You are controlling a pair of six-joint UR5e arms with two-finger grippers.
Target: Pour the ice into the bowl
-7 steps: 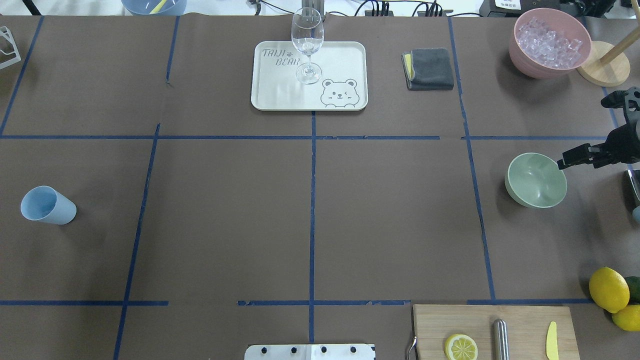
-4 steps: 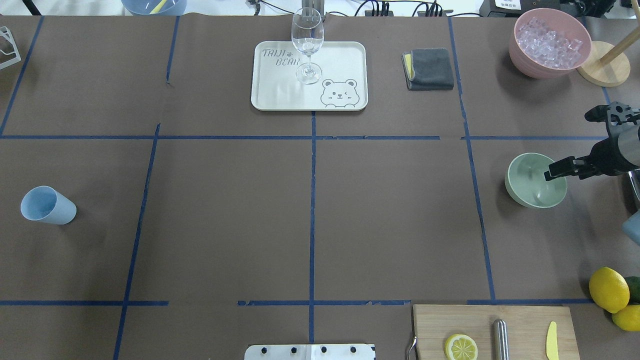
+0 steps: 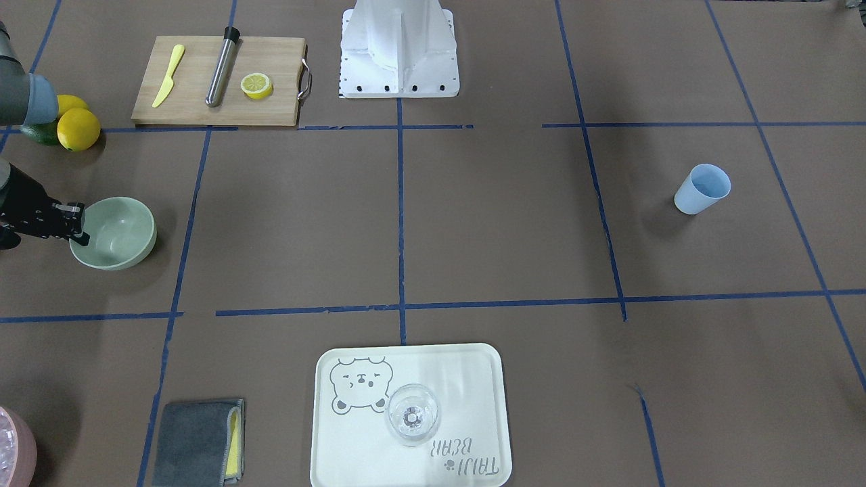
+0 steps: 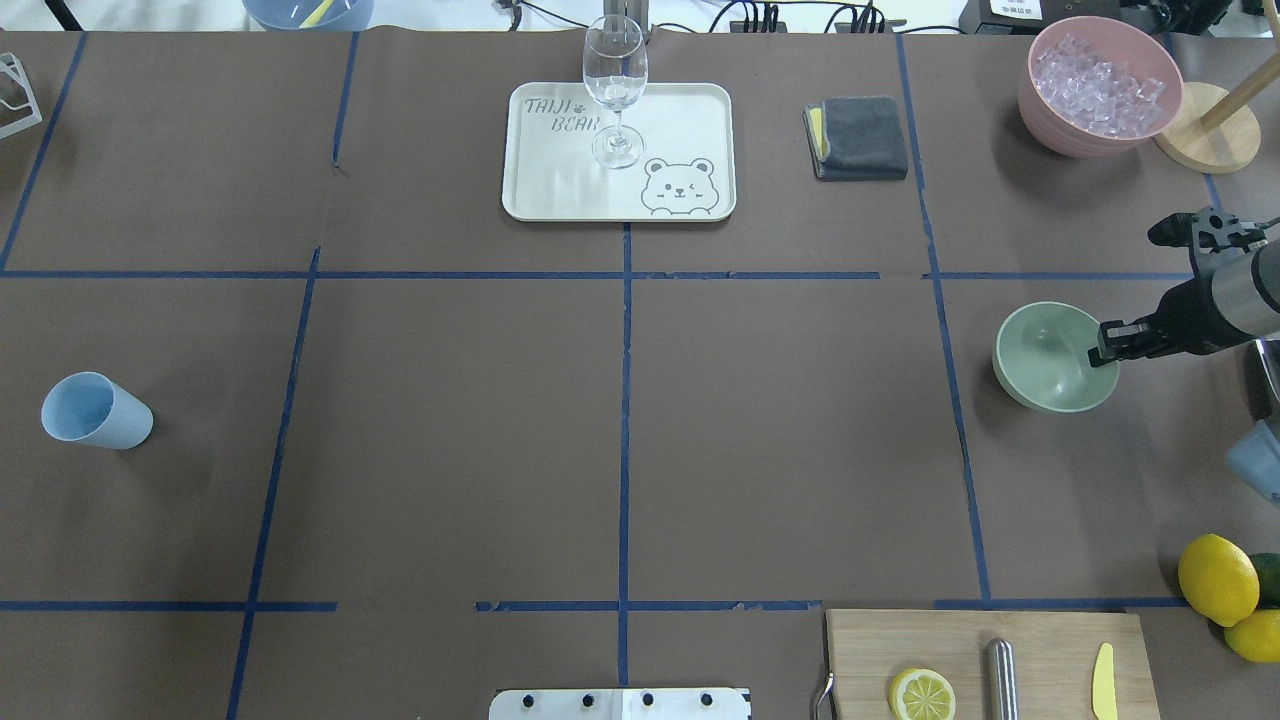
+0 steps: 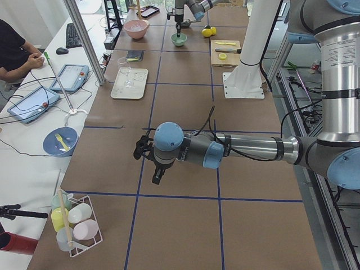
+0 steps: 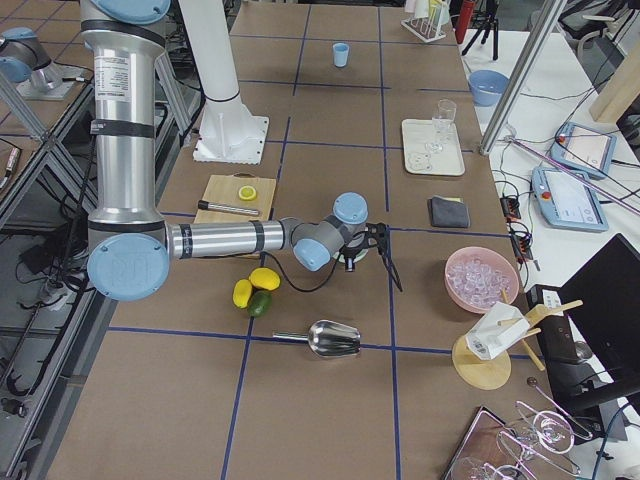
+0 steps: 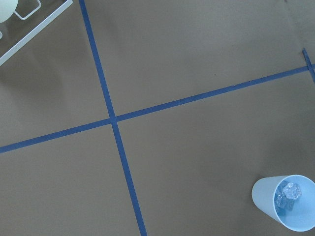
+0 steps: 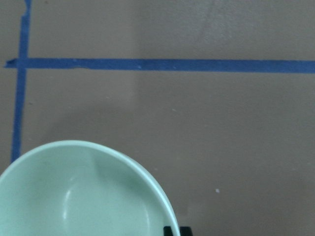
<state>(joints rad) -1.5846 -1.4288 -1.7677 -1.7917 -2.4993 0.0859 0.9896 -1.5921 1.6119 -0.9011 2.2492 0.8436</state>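
Observation:
The pale mint-green bowl (image 4: 1050, 360) stands empty at the table's right; it also shows in the front view (image 3: 118, 233) and the right wrist view (image 8: 78, 196). My right gripper (image 4: 1104, 347) is at the bowl's right rim, one finger inside and one outside, shut on the rim. The ice (image 4: 1098, 85) is heaped in the pink container (image 4: 1060, 135) at the far right. A blue cup (image 7: 285, 202) on the left holds a few ice cubes. My left gripper (image 5: 156, 177) shows only in the exterior left view; I cannot tell whether it is open or shut.
A wine glass (image 4: 614, 90) stands on a white tray (image 4: 690, 130) at the far middle, with a grey cloth (image 4: 858, 137) to its right. A cutting board (image 4: 1040, 640) with a lemon half, lemons (image 4: 1217, 578), a wooden stand (image 4: 1210, 140) and a metal scoop (image 6: 335, 340) lie around the bowl.
My right gripper moved left from beside the bowl onto its right rim. The bowl has shifted a little to the left.

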